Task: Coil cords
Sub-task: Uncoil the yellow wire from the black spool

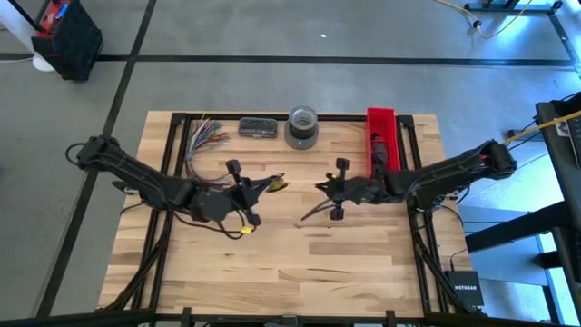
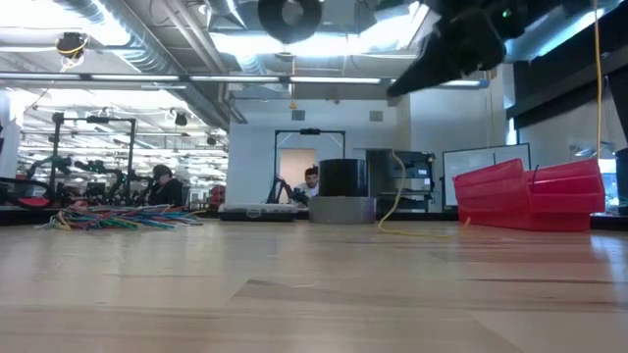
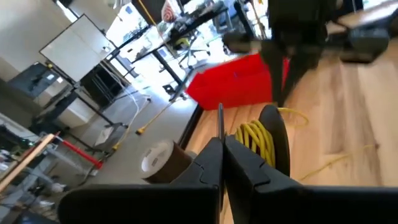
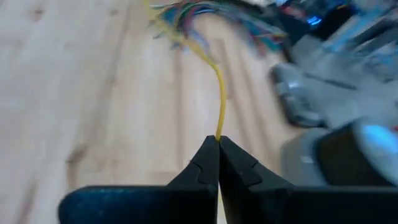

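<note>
Right end effector point(image 4: 218, 142) pinches a thin yellow cord point(image 4: 221, 106).

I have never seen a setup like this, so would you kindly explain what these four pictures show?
Two dark robot arms work over a wooden table. One picture looks straight down, one looks level across the tabletop, and two come from cameras on the arms' wrists. The left claw is shut on a spool of yellow cord. The right claw is shut on the thin yellow cord partway along. Also on the table: a red bin, a grey tape roll and a fan of multicoloured wires.
</note>
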You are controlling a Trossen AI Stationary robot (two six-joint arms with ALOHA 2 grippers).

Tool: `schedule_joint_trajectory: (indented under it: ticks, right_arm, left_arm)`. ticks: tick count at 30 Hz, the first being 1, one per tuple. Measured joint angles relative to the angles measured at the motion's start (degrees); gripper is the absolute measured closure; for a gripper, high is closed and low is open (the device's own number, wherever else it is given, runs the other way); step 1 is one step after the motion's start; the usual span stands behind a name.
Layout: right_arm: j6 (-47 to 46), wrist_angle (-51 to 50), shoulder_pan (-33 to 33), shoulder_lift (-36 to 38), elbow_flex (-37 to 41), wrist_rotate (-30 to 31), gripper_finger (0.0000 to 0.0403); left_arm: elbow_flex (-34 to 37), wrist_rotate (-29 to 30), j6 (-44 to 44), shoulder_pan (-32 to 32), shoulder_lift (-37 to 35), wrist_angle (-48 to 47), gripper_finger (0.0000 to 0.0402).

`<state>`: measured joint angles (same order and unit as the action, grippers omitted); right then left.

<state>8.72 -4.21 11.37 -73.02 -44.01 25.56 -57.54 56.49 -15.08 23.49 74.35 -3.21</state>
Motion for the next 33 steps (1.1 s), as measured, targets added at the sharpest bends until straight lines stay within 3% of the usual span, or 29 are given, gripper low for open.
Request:
schedule_joint_trajectory:
  ticks: [4, 9, 13, 17, 23, 30, 33]
  right_arm:
    - [-1.0, 1.6, -2.5, -2.8, 0.1, -7.9, 0.04]
    - [-1.0, 5.5, -4.0, -7.8, 0.1, -12.4, 0.04]
    - [-1.2, 5.6, -4.4, -10.9, 0.2, -8.2, 0.04]
    - [-3.8, 3.7, -4.4, -11.7, 0.2, 0.7, 0.0391]
    - [-6.9, -3.0, -4.3, -9.2, -1.4, 4.4, 0.0307]
    - [-14.6, -24.0, -4.2, -5.8, -9.9, -4.5, 0.0225]
    - [-16.2, -26.1, -4.2, -4.9, -11.1, -5.7, 0.0213]
  left_arm:
    - [0.0, 2.6, -0.9, 0.6, -0.5, 3.4, 0.0401]
    - [0.0, 3.7, -1.2, 0.4, -0.4, 3.7, 0.0402]
    - [0.0, -0.5, -0.8, 1.4, -0.3, 2.5, 0.0402]
    - [0.0, -3.9, -0.3, 2.7, -0.3, -2.1, 0.0401]
    - [0.0, -4.0, 3.4, 4.0, -1.7, -8.0, 0.0401]
    - [0.0, -4.0, 8.4, 4.3, -2.8, -10.7, 0.0401]
    - [0.0, -4.0, 7.8, 3.9, -2.8, -10.9, 0.0402]
